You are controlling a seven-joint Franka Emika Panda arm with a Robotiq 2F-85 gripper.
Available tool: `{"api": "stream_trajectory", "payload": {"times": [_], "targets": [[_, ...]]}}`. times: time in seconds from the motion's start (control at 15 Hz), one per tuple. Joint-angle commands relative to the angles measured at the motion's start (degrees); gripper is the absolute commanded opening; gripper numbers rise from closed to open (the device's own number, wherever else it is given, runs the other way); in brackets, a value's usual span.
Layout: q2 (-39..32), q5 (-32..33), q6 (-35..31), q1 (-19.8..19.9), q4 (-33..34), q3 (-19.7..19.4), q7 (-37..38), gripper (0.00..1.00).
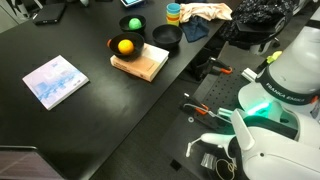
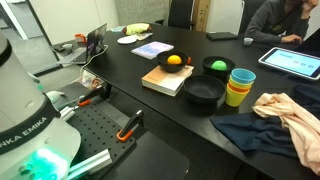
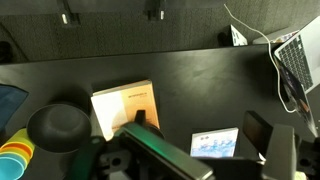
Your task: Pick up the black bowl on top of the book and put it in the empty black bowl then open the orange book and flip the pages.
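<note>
Black bowl sits on the orange book, beside the empty black bowl; gripper jaws apparently spread.

three black bowls, two books, two balls

Bowl on book, empty bowl beside

Black desk and the items resting directly on it. The orange book lies flat near the middle, with the empty bowl just beside it and the green-ball bowl near both. Stacked cups stand just beside the empty bowl, next to a crumpled cloth. A pale blue book lies well apart.
</note>
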State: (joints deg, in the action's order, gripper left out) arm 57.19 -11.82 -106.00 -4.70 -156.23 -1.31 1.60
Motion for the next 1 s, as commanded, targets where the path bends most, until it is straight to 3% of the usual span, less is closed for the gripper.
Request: {"api": "stream_trajectory", "payload": {"times": [0.0, 0.27, 0.93], "targets": [[-1.44, -1.03, -3.52, 0.26, -2.08, 0.53, -1.87, 1.00], [-9.90, -1.20, -12.45, -0.50, -1.98, 0.70, -3.67, 1.00], [-43.94, 0.80, -53.14, -1.00, -2.67, 1.15, -6.70, 1.00]]}}
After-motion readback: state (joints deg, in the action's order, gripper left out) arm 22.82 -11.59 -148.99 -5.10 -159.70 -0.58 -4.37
